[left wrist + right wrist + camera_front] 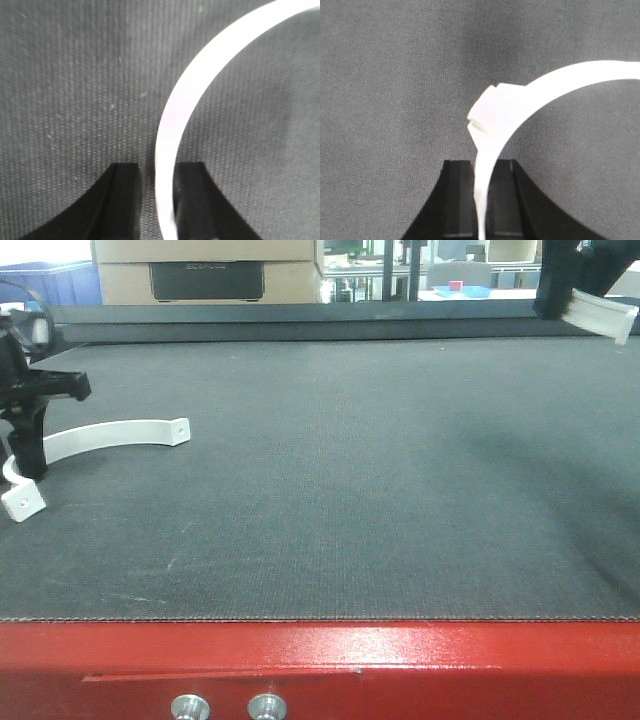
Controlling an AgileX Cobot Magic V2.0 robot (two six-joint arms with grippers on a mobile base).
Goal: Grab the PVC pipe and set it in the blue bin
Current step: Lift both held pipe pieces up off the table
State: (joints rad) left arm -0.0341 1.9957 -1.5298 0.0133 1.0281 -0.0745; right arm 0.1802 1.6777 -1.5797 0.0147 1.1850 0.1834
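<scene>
A white curved PVC pipe piece (120, 433) lies on the dark mat at the far left. My left gripper (28, 465) stands down over its near end. In the left wrist view the jaws straddle the white strip (200, 70). The right finger touches it and a gap shows at the left finger, so the left gripper (157, 167) is open. My right gripper (560, 300) is raised at the far right, shut on a second white curved piece (600, 315). That piece also shows in the right wrist view (560, 80), pinched between the fingers of the right gripper (480, 165). A blue bin (50, 282) stands behind the table at the back left.
The dark mat (350, 470) covers the table, with a red front edge (320, 660). Cardboard boxes (205, 270) stand behind the far edge. A small blue tray (460, 290) sits far back on the right.
</scene>
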